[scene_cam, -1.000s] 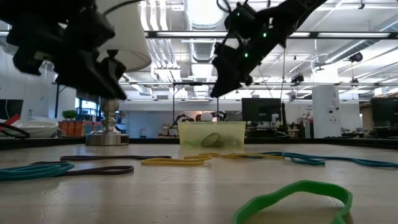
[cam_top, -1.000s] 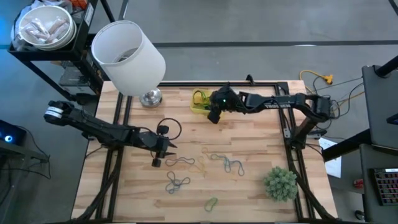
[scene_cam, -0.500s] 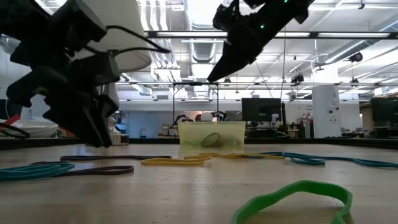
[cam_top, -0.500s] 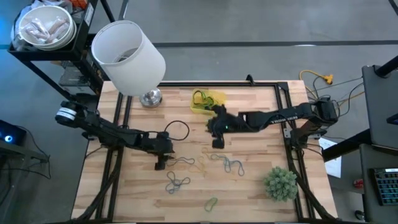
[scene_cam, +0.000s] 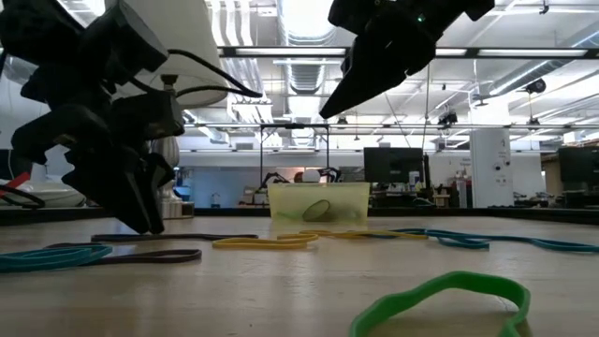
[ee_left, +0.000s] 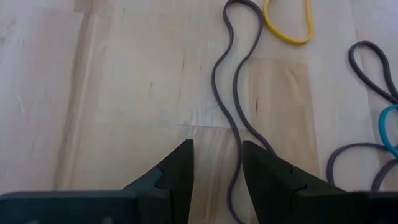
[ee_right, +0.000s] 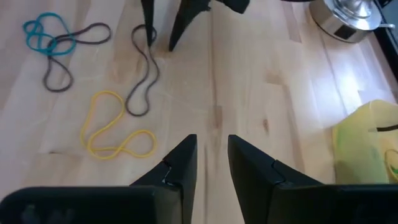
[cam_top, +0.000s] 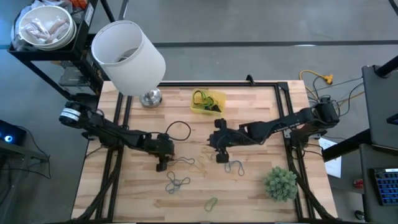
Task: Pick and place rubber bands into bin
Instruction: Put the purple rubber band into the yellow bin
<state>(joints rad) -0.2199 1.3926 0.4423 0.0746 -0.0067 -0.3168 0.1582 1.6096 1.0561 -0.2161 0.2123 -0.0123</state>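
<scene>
We note the rubber bands (cam_top: 186,165) scattered loose across the lower middle of the overhead frame, with a few already in the yellow bin (cam_top: 208,102) at upper centre. The nearest target is a long grey band (ee_left: 233,118); in the left wrist view it lies partly under one finger of the left gripper (ee_left: 216,171), with one strand between the fingers, its long axis running roughly straight ahead of them. The left gripper (cam_top: 161,163) sits low at the table with its fingers parted and nothing held. The right gripper (cam_top: 221,155) hovers right of centre above bare wood, fingers narrowly apart and empty, with a yellow band (ee_right: 115,134) and the same grey band (ee_right: 142,74) off to one side. We judge the left arm nearer; a small sideways shift should straddle the band. No labels or writing are readable.
</scene>
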